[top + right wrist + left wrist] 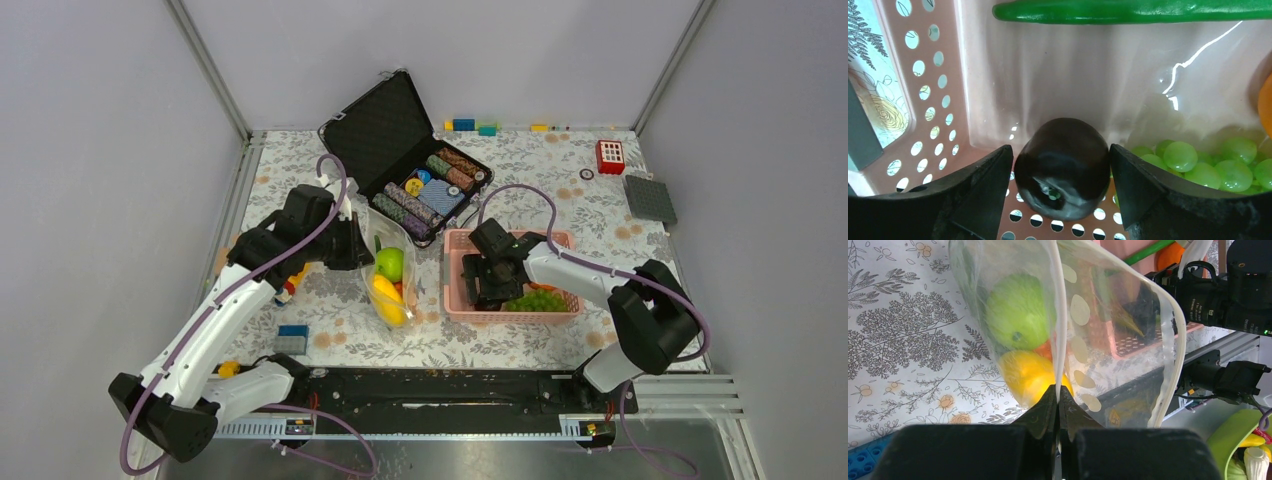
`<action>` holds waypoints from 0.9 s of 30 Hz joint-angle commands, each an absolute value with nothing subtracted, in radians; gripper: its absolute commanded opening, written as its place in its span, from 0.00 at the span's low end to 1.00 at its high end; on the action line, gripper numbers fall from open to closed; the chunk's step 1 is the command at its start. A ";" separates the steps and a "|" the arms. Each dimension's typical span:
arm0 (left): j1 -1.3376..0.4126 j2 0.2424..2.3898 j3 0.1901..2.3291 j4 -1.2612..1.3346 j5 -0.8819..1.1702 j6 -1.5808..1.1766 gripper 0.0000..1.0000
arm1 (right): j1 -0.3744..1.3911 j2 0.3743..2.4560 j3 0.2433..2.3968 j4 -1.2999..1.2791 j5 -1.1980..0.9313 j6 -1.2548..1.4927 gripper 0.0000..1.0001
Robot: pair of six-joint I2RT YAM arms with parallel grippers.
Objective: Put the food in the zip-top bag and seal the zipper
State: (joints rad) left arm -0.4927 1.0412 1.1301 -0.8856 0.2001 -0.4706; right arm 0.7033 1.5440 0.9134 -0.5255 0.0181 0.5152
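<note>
Right wrist view: the right gripper (1060,150) stands wide, its black fingers (983,195) close beside both flanks of the dark round fruit (1063,165) on the floor of the pink slotted plastic basket (923,100). Whether they grip it cannot be told. Beyond lie green grapes (1198,160), then a long green pod (1128,11). On the left wrist view, the left gripper (1058,390) pinches the thin zipper strip (1062,325) of the clear polka-dot zip-top bag (1080,310), which holds a yellow banana (1028,375) and, farther, a green apple (1018,310).
</note>
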 commanded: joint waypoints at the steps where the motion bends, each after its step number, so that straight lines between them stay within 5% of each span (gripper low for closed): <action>1: -0.487 1.038 1.128 -0.838 0.246 -0.456 0.00 | 0.713 1.538 0.941 -0.539 0.049 0.516 0.70; 3: -0.488 1.037 1.128 -0.837 0.258 -0.457 0.00 | 0.713 1.527 0.936 -0.538 0.049 0.512 0.58; 9: -0.488 1.029 1.125 -0.829 0.276 -0.457 0.00 | 0.713 1.438 0.928 -0.548 0.078 0.507 0.49; 18: -0.488 1.023 1.120 -0.820 0.305 -0.457 0.00 | 0.713 1.176 0.959 -0.519 0.148 0.472 0.45; 27: -0.488 1.021 1.121 -0.817 0.319 -0.457 0.00 | 0.795 1.051 1.088 -0.266 -0.232 0.353 0.43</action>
State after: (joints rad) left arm -0.4908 1.0416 1.1187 -0.8597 0.2874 -0.4702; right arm 0.7361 1.0389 0.9630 -0.4118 -0.0494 0.4290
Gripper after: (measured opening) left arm 0.010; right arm 0.672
